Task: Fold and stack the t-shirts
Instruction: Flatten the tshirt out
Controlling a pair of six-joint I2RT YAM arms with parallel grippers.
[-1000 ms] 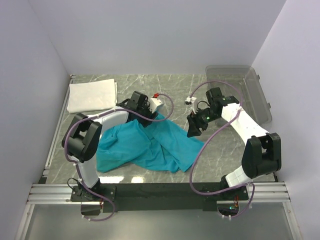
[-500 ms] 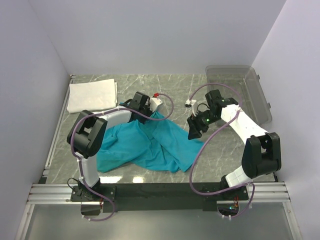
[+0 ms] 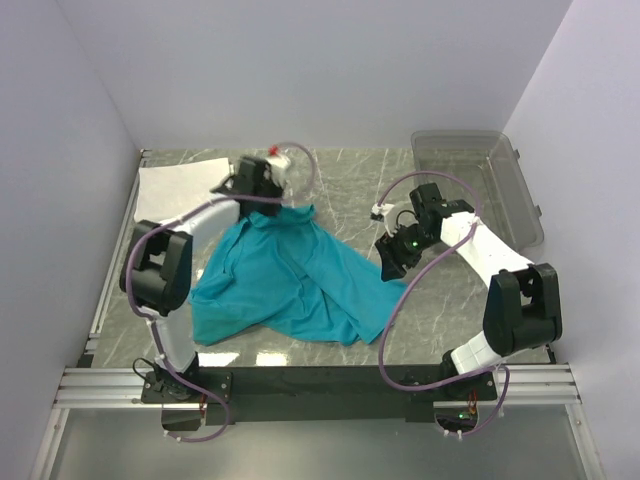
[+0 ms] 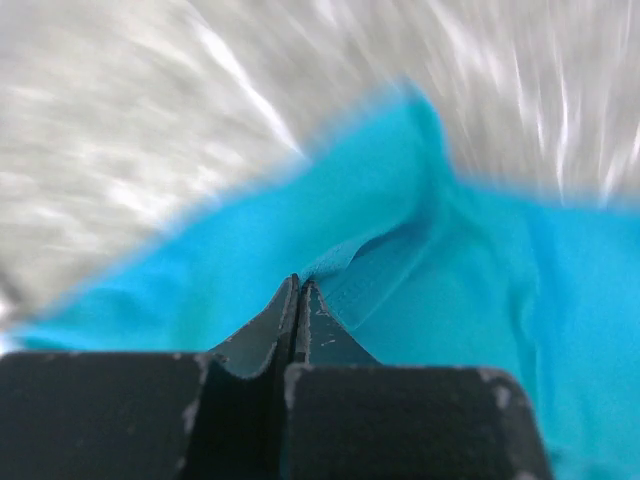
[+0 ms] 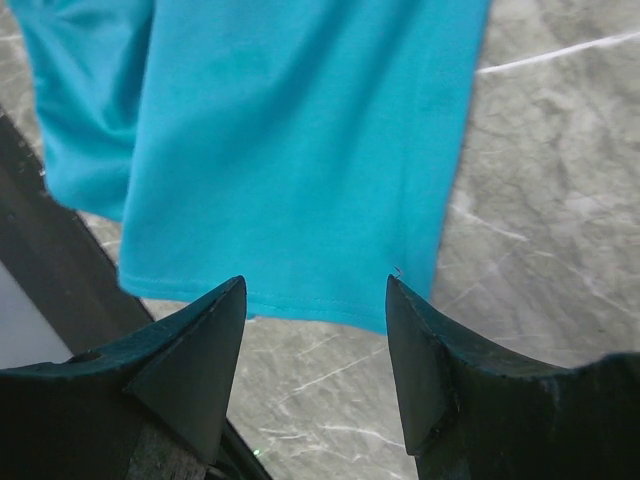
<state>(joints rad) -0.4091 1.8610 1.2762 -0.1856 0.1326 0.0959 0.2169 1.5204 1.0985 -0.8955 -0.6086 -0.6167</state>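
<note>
Left pincer (image 4: pixel 298 296) is clamped on a fold of the teal t-shirt (image 3: pixel 290 280), which sprawls crumpled mid-table, near the folded white t-shirt (image 3: pixel 175 190). Right pincer (image 5: pixel 315 340) hangs open above its hem. I judge I'm spreading it out; next I need a second grip there to flatten it.

The teal t-shirt (image 3: pixel 290 285) lay unfolded and crumpled across the middle of the marble table (image 3: pixel 360 170). It was deeply wrinkled, and 1 far edge rose into a narrow peak toward the rear-left. The white t-shirt (image 3: pixel 172 190) lay flat in the far-left corner, folded into a neat rectangle, near that peak.
</note>
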